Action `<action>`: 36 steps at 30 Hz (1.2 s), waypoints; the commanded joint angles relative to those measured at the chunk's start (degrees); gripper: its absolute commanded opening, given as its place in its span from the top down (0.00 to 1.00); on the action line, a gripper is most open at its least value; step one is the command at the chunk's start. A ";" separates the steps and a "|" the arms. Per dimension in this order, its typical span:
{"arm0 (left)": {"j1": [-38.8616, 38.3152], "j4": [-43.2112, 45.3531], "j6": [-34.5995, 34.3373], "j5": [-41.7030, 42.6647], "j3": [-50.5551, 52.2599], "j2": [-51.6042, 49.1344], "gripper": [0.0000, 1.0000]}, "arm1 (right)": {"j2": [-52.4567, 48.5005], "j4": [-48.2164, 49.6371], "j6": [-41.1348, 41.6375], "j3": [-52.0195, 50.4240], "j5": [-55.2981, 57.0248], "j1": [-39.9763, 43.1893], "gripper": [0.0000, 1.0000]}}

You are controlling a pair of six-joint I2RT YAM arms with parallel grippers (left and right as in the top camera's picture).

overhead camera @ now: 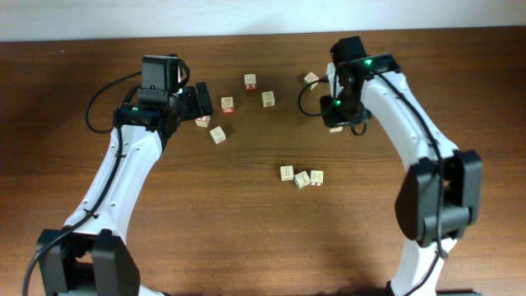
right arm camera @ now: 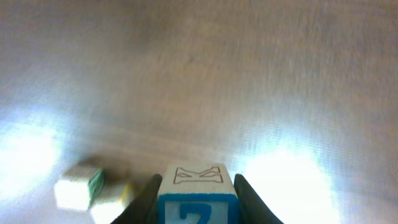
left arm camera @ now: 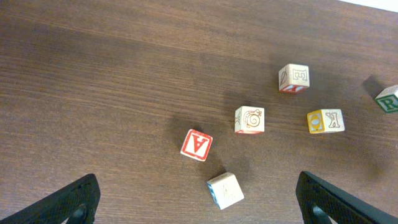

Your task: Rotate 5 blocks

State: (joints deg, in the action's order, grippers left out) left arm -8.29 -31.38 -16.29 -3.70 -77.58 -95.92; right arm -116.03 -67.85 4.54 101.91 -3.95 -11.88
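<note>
My right gripper [right arm camera: 198, 184] is shut on a wooden block [right arm camera: 198, 198] that has a blue-framed pale face with a blue figure and a pale top printed "K". In the overhead view this gripper [overhead camera: 337, 122] hangs at the back right with the block [overhead camera: 335, 128] barely showing under it. My left gripper [left arm camera: 198, 199] is open, its fingers [left arm camera: 74, 202] wide apart, and a pale block [left arm camera: 225, 190] lies on the table between them. In the overhead view the left gripper [overhead camera: 203, 104] sits beside that pale block [overhead camera: 218, 134] and a red-faced cube [overhead camera: 201, 120].
Beyond the left gripper lie a red "A" cube [left arm camera: 196, 144], a snail-print block [left arm camera: 249, 119], a yellow-sided "K" block [left arm camera: 324, 121], another pale block [left arm camera: 293, 78] and a green-print block [left arm camera: 387, 99]. Three pale blocks [overhead camera: 302, 178] sit in a row mid-table. Two blurred blocks [right arm camera: 78, 185] lie left of the right gripper.
</note>
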 commanded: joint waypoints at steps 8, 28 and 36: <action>0.09 0.00 -0.20 -0.61 -1.01 -0.15 0.01 | 0.48 3.30 7.19 -18.97 -4.50 -0.76 0.76; 0.09 0.00 -0.20 -0.63 -1.01 -0.15 0.01 | 0.50 8.68 8.02 -25.03 -10.82 -5.05 0.54; 0.09 0.00 -0.20 -0.63 -1.01 -0.15 0.01 | 0.61 5.84 6.62 -20.00 -5.99 -4.61 0.43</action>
State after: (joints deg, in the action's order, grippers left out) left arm -8.29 -31.44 -16.29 -3.70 -77.58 -95.92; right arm -115.35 -60.69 11.79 78.17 -12.53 -16.56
